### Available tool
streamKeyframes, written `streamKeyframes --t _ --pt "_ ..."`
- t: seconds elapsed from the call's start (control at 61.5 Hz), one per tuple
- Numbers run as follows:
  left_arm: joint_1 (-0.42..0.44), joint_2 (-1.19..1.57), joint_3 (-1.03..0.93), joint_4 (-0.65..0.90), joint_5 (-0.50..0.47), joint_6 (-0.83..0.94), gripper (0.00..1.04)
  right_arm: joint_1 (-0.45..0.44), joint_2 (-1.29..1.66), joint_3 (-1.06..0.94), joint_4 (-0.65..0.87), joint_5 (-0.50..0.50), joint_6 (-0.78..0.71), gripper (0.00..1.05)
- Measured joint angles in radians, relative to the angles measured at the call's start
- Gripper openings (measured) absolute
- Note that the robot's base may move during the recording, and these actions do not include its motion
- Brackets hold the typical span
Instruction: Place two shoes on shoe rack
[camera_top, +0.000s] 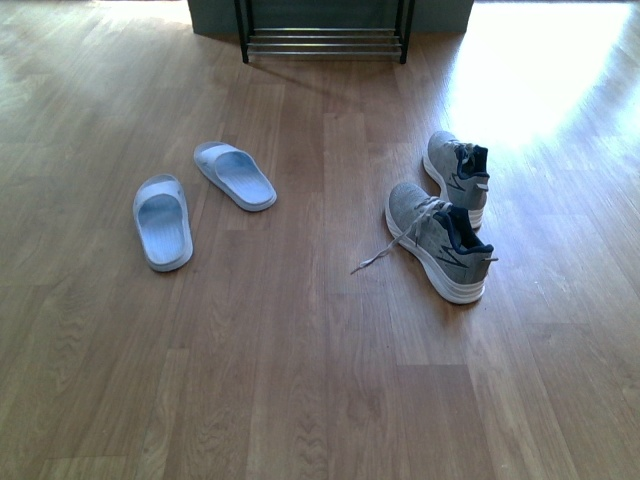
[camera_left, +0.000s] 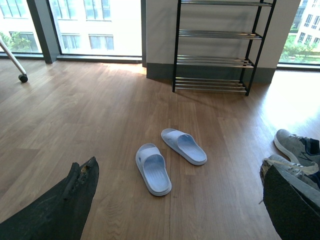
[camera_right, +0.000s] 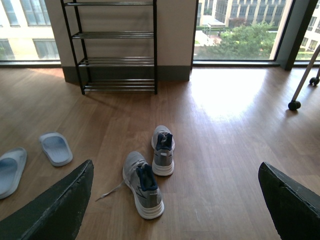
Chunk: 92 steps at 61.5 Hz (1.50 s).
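Front view: pale blue-white moulded slide sandals (camera_top: 163, 220) lie on the wooden floor (camera_top: 300, 380). The black-framed chrome-bar shoe rack (camera_top: 325, 40) stands well beyond, and grey knit lace-up sneakers (camera_top: 440, 240) sit further right. The left gripper (camera_left: 176, 167) gapes wide and empty, with the sandals ahead between its fingers. The right gripper (camera_right: 175, 167) is equally wide and empty, facing the sneakers.
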Motion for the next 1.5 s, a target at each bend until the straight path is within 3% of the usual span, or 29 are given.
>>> streamKeyframes --t 1.495 --pt "0.000 0.000 0.000 0.000 -0.002 0.000 0.95 0.000 0.000 0.000 0.000 -0.002 0.000 0.96"
